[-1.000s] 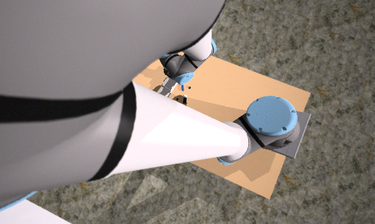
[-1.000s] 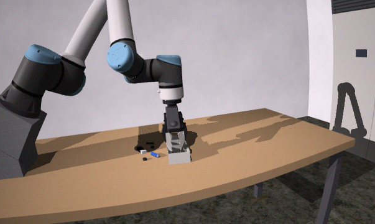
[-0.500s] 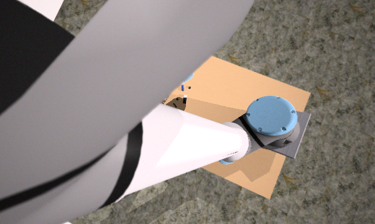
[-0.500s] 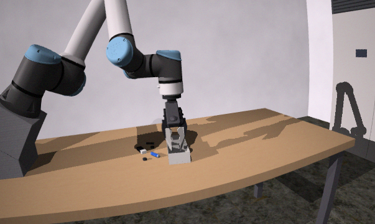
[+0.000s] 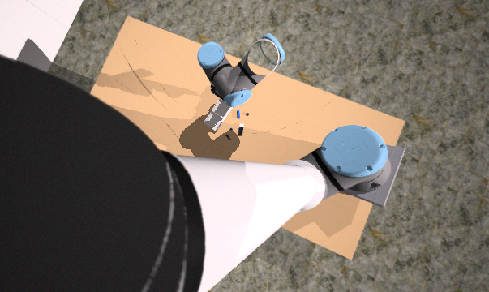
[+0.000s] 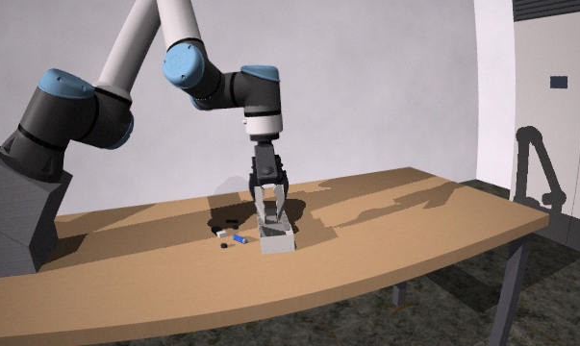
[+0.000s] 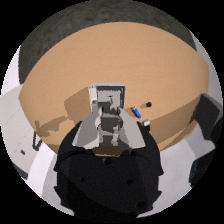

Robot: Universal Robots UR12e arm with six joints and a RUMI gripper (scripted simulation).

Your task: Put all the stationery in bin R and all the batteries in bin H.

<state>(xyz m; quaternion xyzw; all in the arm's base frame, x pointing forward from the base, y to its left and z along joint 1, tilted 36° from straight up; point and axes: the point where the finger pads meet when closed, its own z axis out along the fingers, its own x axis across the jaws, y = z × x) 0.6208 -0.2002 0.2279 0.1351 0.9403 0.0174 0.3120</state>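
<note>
"How far along is the job?"

"Only partway, I'd judge. A small blue cylinder point(image 5: 238, 114) point(image 6: 239, 238) point(image 7: 136, 112), probably a battery, lies on the wooden counter point(image 5: 276, 97) point(image 6: 390, 231) point(image 7: 125, 50), left of the pale grey open-topped bins point(image 5: 214, 115) point(image 6: 277, 244) point(image 7: 107, 86). Farther left is a black-and-white block point(image 5: 241, 130) point(image 6: 218, 232) point(image 7: 146, 124), perhaps an eraser."

"Anything else loose?"

"A small black disc point(image 5: 247, 114) point(image 6: 223, 245) point(image 7: 149, 104) on the near side, another dark round piece point(image 5: 231, 130) point(image 6: 236, 227) and a thin black bar point(image 5: 228, 137) point(image 6: 232, 221) farther back. I can't read the bin letters or tell what's inside."

"And the pincer point(image 6: 274, 220) point(image 7: 110, 107)?"

"Slightly parted, released, low over the bins. Their walls stand close around it, so it should rise straight before going left. A sideways brush could tip a bin, and the arm's shadow darkens the far pieces."
</note>
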